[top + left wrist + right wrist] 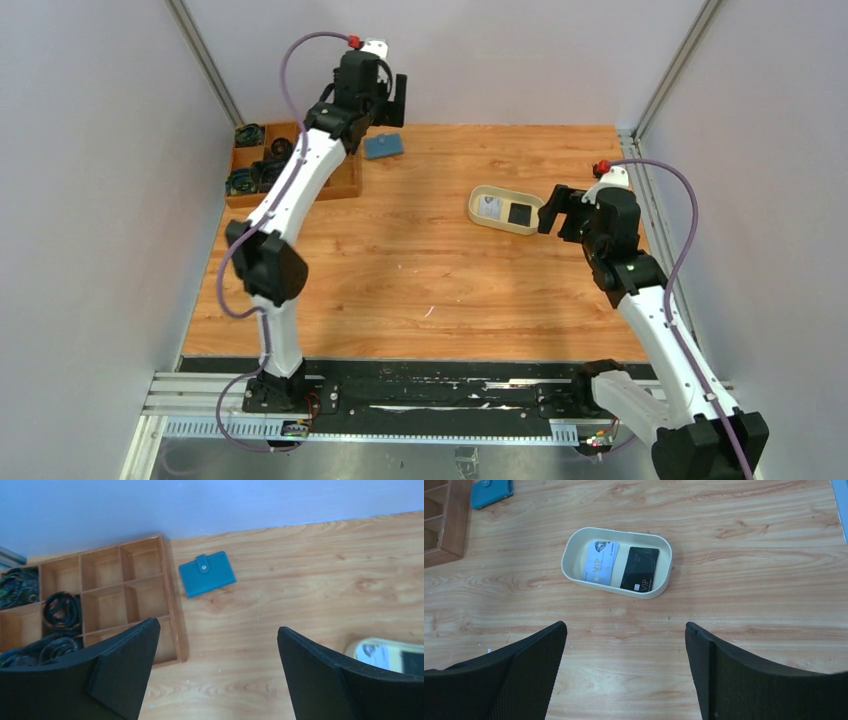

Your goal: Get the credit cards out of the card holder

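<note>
Shut card holder point(207, 573), long axis seemingly along far wall point(200, 505) (tab point(203, 567) wallward); left gripper point(217, 626), right gripper point(625, 625) spread.

Left arm point(300, 175): white links, black joint housings.
Right arm point(665, 330): same white and black.
Cables point(286, 70): purple, looped, red end caps point(353, 42).
Left hand point(218, 627): matte black wedge fingers point(125, 665).
Right hand point(625, 625): black, mesh-textured fingers.

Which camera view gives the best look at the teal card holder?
The left wrist view: the card holder lies whole and unobstructed beside the wooden organizer, closed, its snap tab visible. The top external view shows it small, near the left arm. The right wrist view catches only a cropped part at its top edge.
</note>
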Controlling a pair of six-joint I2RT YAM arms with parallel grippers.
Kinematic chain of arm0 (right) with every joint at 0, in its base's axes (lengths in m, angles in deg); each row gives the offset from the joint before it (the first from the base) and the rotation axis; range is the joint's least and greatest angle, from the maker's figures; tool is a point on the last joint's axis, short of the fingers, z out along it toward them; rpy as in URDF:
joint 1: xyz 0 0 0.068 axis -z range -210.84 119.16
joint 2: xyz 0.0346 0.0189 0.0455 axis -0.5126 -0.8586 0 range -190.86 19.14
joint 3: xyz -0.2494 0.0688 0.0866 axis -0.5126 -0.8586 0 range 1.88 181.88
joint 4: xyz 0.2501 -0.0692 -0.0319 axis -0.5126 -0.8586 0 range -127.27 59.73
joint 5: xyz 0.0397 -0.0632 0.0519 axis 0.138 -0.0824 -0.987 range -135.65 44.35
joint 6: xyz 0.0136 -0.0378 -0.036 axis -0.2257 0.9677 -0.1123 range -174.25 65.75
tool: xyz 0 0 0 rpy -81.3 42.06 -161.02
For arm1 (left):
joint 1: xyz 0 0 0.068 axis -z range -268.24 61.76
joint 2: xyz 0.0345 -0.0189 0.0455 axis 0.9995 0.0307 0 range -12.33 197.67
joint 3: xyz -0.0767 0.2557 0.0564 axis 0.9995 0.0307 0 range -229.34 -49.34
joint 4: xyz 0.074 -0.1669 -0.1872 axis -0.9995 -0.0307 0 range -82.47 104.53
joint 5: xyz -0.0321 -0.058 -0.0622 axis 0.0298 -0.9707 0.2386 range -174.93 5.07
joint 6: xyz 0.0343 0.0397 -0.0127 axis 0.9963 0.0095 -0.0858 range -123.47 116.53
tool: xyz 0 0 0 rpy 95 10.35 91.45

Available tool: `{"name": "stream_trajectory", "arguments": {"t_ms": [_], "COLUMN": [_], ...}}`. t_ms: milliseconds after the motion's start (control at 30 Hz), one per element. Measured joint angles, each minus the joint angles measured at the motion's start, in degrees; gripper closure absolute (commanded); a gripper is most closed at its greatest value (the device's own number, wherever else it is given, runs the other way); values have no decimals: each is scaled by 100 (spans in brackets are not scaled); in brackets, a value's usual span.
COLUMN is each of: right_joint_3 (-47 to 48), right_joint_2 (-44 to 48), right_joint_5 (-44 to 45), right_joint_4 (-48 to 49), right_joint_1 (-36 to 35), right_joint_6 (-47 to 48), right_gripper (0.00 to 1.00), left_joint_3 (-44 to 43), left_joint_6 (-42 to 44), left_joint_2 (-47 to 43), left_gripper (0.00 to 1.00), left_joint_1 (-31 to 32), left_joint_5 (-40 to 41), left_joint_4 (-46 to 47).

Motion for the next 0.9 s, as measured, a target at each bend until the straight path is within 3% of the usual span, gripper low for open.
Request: {"name": "stream_trajectory", "arguments": {"t_ms": [167, 467, 633, 767, 900], "right_joint_3": [-61, -498, -507, -420, -361], "right_joint_2": [317, 1102, 916, 457, 35], "right_joint_5": [120, 284, 306, -20, -461], "right_joint_4": [46, 393, 393, 339, 280], "right_joint_1": [0, 0, 0, 0, 0], "right_joint_6": [-4, 105, 94, 72, -68], "right_gripper": [5, 5, 5, 15, 16], "left_joint_3": [-1217, -1523, -1711, -1836, -1971], "left_joint_6": [-188, -1058, -1027, -968, -885], "left_joint_2": [1700, 3359, 3987, 4424, 4791], "left_gripper": [0, 0, 0, 0, 0], "left_joint_1": [-90, -793, -833, -752, -723], "left_joint_5": [208, -203, -332, -435, -420], "left_joint_4": [170, 1480, 2350, 2994, 3473]}}
